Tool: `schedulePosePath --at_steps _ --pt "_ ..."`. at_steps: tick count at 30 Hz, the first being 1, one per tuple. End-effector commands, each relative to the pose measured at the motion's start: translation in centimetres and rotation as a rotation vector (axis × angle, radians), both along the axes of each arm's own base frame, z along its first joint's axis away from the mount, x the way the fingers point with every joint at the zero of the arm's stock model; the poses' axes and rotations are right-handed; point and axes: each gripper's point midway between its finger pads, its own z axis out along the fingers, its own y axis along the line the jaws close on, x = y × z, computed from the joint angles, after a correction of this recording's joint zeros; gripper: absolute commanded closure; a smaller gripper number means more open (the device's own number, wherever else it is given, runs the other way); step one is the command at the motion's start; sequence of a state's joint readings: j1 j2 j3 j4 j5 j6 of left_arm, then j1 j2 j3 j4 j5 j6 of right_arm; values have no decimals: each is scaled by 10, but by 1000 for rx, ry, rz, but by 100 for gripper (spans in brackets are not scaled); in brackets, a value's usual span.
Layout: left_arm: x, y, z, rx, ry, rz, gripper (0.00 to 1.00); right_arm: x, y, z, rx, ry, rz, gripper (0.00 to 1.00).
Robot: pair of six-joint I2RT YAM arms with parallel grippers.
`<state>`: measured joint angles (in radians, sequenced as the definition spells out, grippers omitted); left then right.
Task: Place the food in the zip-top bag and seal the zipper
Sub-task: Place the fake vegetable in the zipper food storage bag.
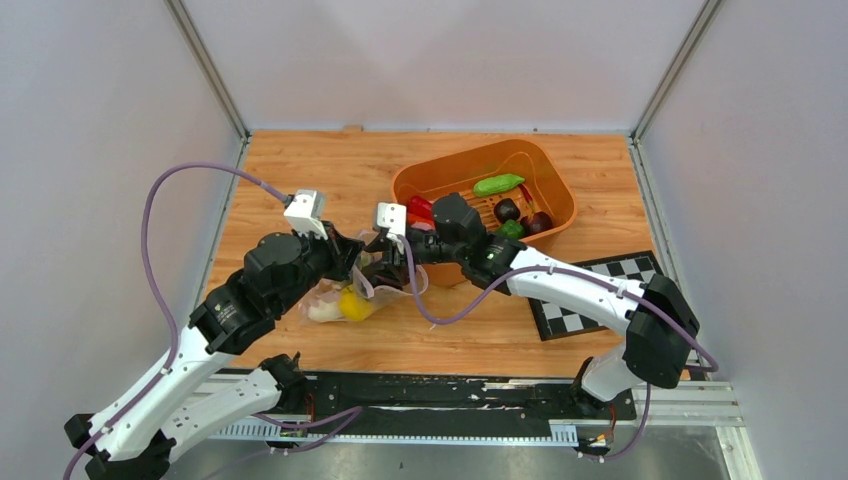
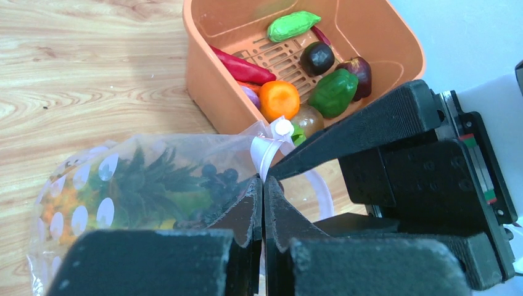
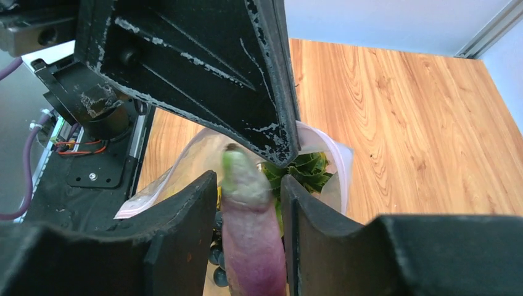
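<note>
The zip-top bag (image 1: 335, 300) lies on the wood in front of the orange tub, with a pineapple (image 2: 148, 179), dark grapes (image 2: 219, 176) and a yellow lemon (image 1: 352, 305) inside. My left gripper (image 2: 263, 180) is shut on the bag's mouth edge by the zipper (image 2: 266, 151) and holds it up. My right gripper (image 3: 248, 179) is at the mouth, open. A purple eggplant (image 3: 253, 246) stands between its fingers, green tip toward the bag, with a gap showing on its left side. More food stays in the tub: an orange (image 2: 279, 98) and green pieces (image 2: 333, 92).
The orange tub (image 1: 545, 165) sits at the back right of the table. A black-and-white checkered mat (image 1: 590, 300) lies under the right arm. Both arms crowd together over the bag. Grey walls close in three sides.
</note>
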<state>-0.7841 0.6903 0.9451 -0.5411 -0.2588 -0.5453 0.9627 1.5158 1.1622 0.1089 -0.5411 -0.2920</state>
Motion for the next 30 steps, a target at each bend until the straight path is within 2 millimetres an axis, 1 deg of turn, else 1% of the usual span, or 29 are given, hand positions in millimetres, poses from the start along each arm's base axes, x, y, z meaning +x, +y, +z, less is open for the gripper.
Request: schedulePosePath --at_steps 1,6,9,10,11,12,14,16,18,21,25,27,30 --pt "0 -1 33 -71 -74 -3 100 1 0 27 33 -48 -20 63" --pt "1 1 31 -68 -73 8 99 -4 -6 36 50 -68 -22 81" --pt "1 3 31 -67 -73 17 99 -8 -14 42 69 -91 -20 86" --pt "2 3 30 -66 -72 19 99 -11 -16 48 97 -117 -10 87" --pt "2 3 30 -68 -72 19 99 -16 -19 49 114 -127 1 88" --pt "2 3 30 -71 -73 19 99 -19 -20 58 167 -159 14 90" --pt "1 0 30 -80 -72 7 99 -32 -25 69 238 -199 59 92" --pt "0 -3 32 -92 -71 -8 99 -37 -26 76 299 -223 79 93" --pt "-3 -8 36 -111 -75 -36 100 -39 -24 77 339 -247 99 94" --pt "-10 -17 45 -139 -80 -99 100 -38 -13 71 359 -249 132 94" --pt "-20 -23 53 -165 -79 -155 100 -32 -2 73 416 -291 143 94" --pt "-22 -20 56 -177 -86 -155 100 -24 4 64 387 -314 124 93" --pt "-25 -11 60 -175 -100 -132 100 -10 6 43 333 -363 73 92"
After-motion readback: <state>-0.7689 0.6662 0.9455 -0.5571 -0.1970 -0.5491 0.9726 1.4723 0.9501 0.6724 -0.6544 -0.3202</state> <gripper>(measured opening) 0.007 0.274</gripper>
